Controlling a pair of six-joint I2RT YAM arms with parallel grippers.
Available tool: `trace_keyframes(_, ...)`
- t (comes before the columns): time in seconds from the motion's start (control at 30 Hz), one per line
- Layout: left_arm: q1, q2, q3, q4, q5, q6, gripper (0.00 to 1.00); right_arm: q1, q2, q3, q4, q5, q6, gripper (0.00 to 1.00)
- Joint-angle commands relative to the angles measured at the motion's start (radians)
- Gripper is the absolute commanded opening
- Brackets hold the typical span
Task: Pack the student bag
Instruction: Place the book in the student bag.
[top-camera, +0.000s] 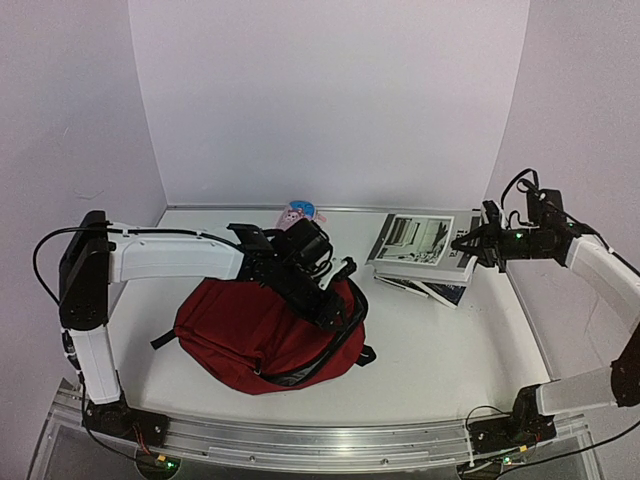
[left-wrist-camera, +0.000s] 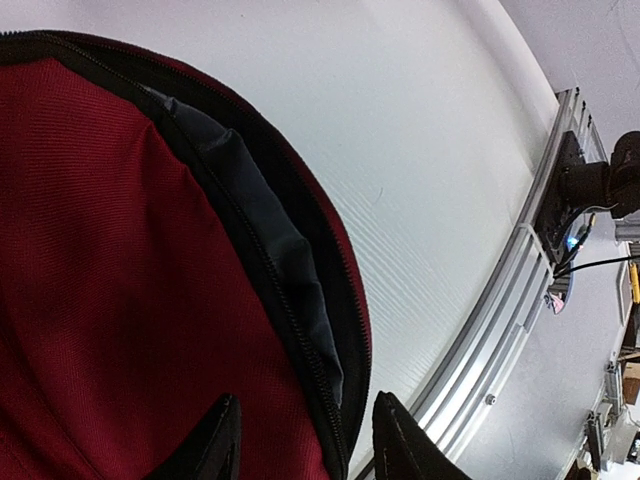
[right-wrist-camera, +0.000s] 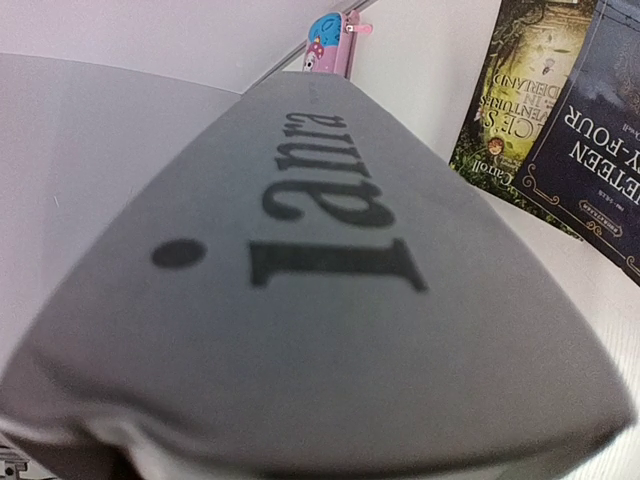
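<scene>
Dark red fabric backpack (top-camera: 240, 330) on tabletop (top-camera: 440, 340), near-centre, zip mouth toward right edge. Left claw (left-wrist-camera: 308, 445) directly above, part-open astride mouth rim. Right claw (top-camera: 470, 243) clamped on grey paperback (top-camera: 415, 240), far-right corner; backpack leftward.

in my right wrist view, the grey book (right-wrist-camera: 330, 300) that fills most of the frame carries big dark letters. they are blurred and look like "iana", with a dot at the lower left. at the upper right, a green book (right-wrist-camera: 505, 100) shows "ventures", "derland" and "carroll" in tilted lettering. beside it, at the right edge, a dark blue book (right-wrist-camera: 600, 120) shows "eteen" and "y-four".
</scene>
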Motion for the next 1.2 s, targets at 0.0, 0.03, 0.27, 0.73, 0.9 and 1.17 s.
trace_keyframes(0.0,-0.003,0.038,0.055,-0.03,0.021,0.021,0.46,-0.001,-0.027,0.011,-0.013,0.013,-0.051,0.03)
trace_keyframes(0.03,-0.003,0.045,0.054,-0.028,0.013,0.018,0.46,-0.001,-0.027,0.011,-0.015,0.013,-0.054,0.03)
trace_keyframes(0.27,0.018,0.044,0.034,-0.01,-0.012,-0.019,0.18,-0.001,-0.029,0.007,-0.026,-0.001,-0.059,0.02)
trace_keyframes(0.73,0.114,-0.201,-0.084,0.197,-0.138,-0.14,0.0,-0.001,-0.015,0.05,-0.023,-0.048,-0.045,0.0)
trace_keyframes(0.9,0.126,-0.292,-0.104,0.273,-0.247,-0.136,0.0,0.001,0.008,0.067,0.003,-0.096,0.035,0.0)
trace_keyframes(1.17,0.124,-0.326,-0.116,0.314,-0.248,-0.085,0.0,0.054,0.051,-0.032,0.227,-0.166,0.276,0.0)
